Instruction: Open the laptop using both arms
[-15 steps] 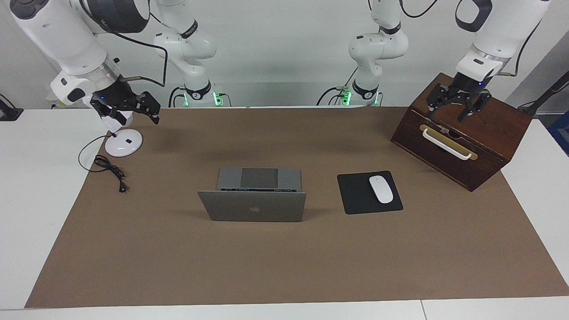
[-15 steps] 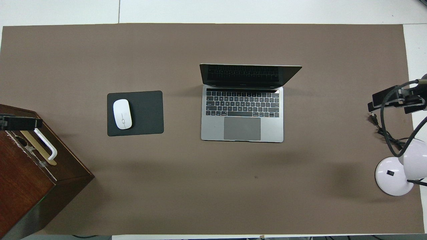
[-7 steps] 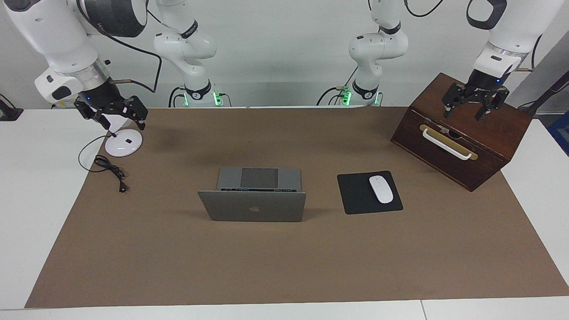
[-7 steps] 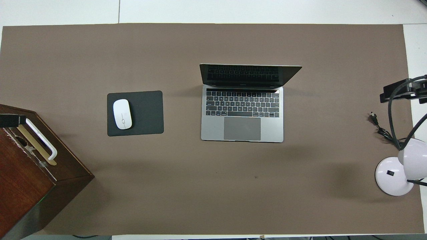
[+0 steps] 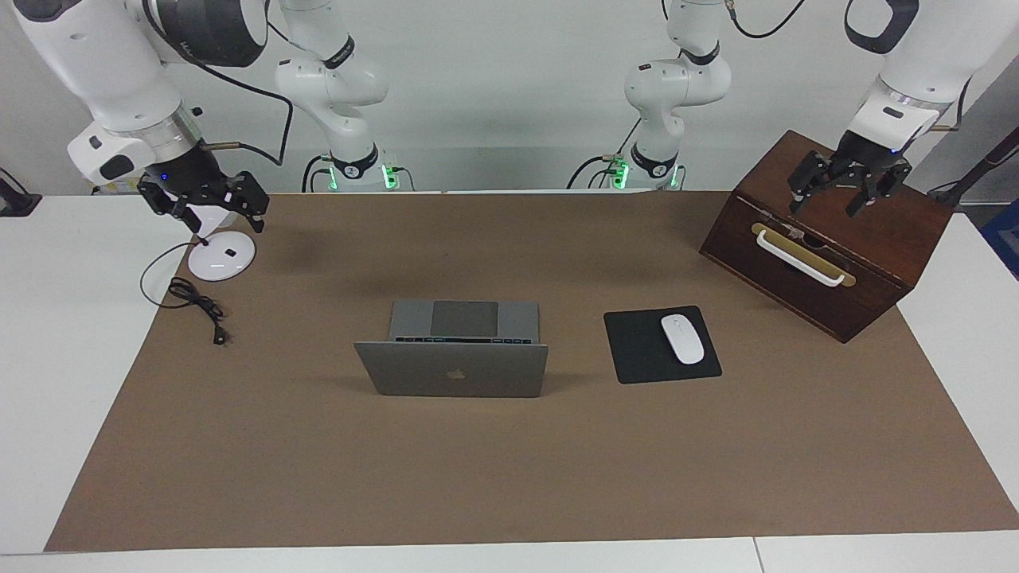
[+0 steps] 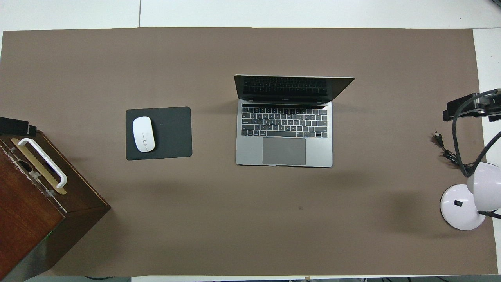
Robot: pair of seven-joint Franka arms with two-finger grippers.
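Note:
The silver-grey laptop [image 5: 454, 370] stands open in the middle of the brown mat, lid raised, dark logo on its back. The overhead view shows its keyboard deck and trackpad [image 6: 283, 150] and a dark screen. My left gripper [image 5: 836, 199] hangs open and empty over the wooden box at the left arm's end, well away from the laptop; only its tip [image 6: 13, 127] shows from overhead. My right gripper [image 5: 211, 211] hangs open and empty over the lamp base at the right arm's end; from overhead it [image 6: 465, 109] shows at the mat's edge.
A dark wooden box [image 5: 876, 231] with a white handle [image 5: 800, 259] sits at the left arm's end. A black mouse pad [image 5: 637, 350] with a white mouse [image 5: 682, 338] lies beside the laptop. A white lamp base [image 5: 221, 256] and black cable [image 5: 195, 302] lie at the right arm's end.
Both grippers have drawn outward toward their ends of the table, away from the laptop, and the right one has nearly stopped. The laptop has not moved.

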